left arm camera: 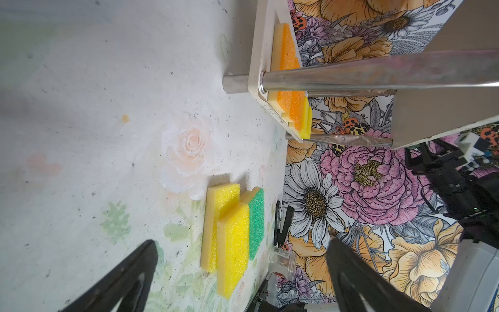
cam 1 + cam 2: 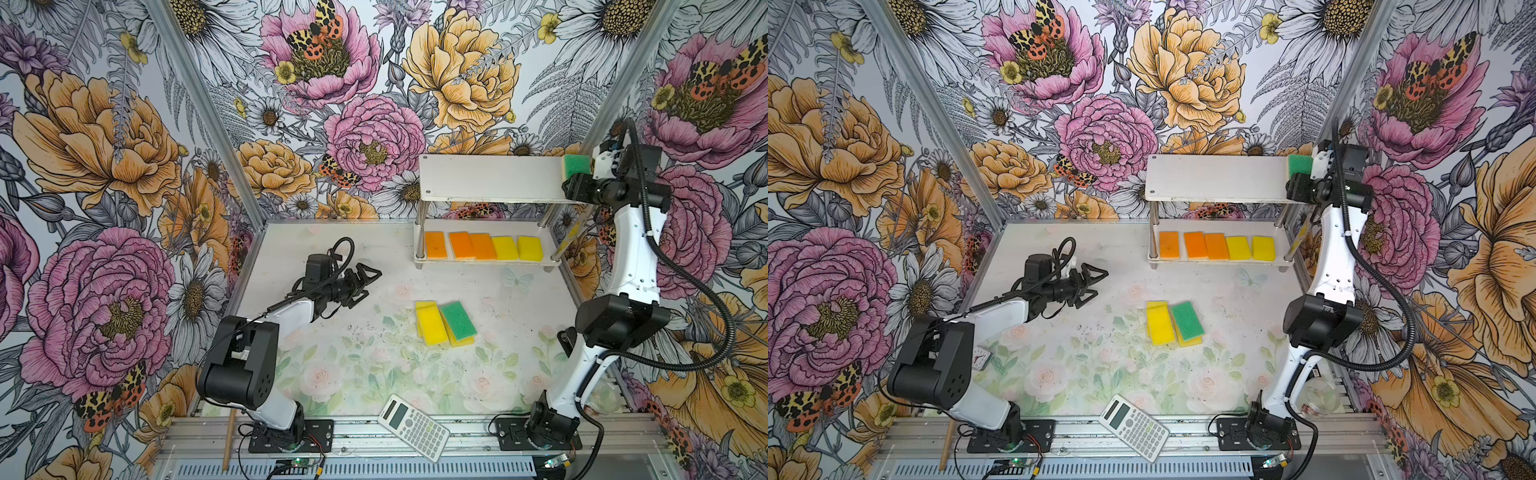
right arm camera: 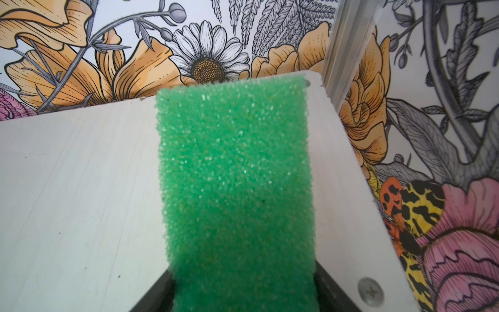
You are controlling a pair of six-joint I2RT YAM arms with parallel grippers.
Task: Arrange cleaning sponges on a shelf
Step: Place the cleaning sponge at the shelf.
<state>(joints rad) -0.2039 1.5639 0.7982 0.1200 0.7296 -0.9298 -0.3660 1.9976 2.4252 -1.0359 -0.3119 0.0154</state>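
Observation:
The shelf (image 2: 490, 178) stands at the back right. Its lower board holds a row of three orange sponges (image 2: 461, 245) and two yellow ones (image 2: 530, 248). A green-topped sponge (image 2: 575, 164) lies flat at the right end of the top board (image 3: 81, 175), and my right gripper (image 3: 243, 291) is part open around its sides. On the table a small heap holds yellow sponges (image 2: 430, 326) and a green-topped one (image 2: 458, 320), also in the left wrist view (image 1: 256, 218). My left gripper (image 2: 372, 284) hovers open and empty, left of the heap.
A white calculator (image 2: 413, 428) lies across the front edge of the table. A clear plastic cup (image 2: 1316, 397) sits by the right arm's base. A wooden stick (image 2: 227, 440) leans at the front left. Floral walls close in the back and both sides.

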